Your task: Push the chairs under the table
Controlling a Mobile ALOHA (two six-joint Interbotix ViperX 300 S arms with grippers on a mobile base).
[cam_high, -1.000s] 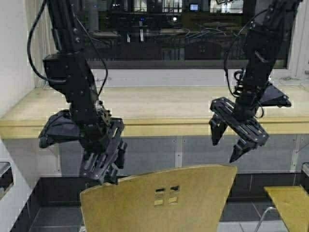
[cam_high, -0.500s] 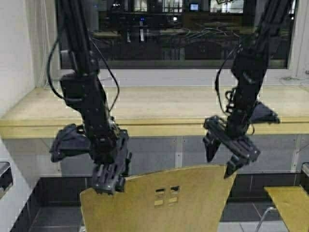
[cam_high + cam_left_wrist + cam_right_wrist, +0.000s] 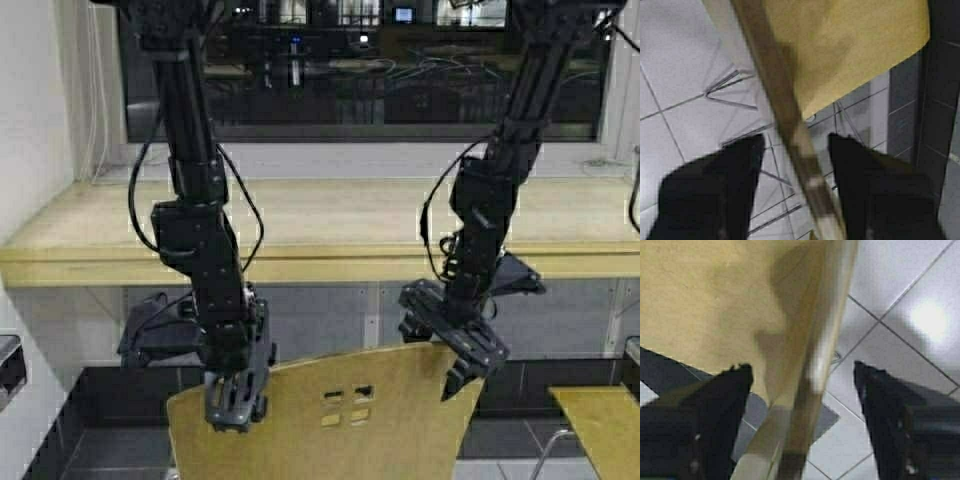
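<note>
Though unlabelled, chair (image 3: 330,415) between grippers.

Indoor light is even and rather dim; the window (image 3: 360,70) is dark with reflections. Both wrist views are blurred, and a bright glare lies on the floor tiles (image 3: 930,320).

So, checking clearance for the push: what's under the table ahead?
Under the table show grey panels and a dark base strip; the chair backrest hides the floor there.
</note>
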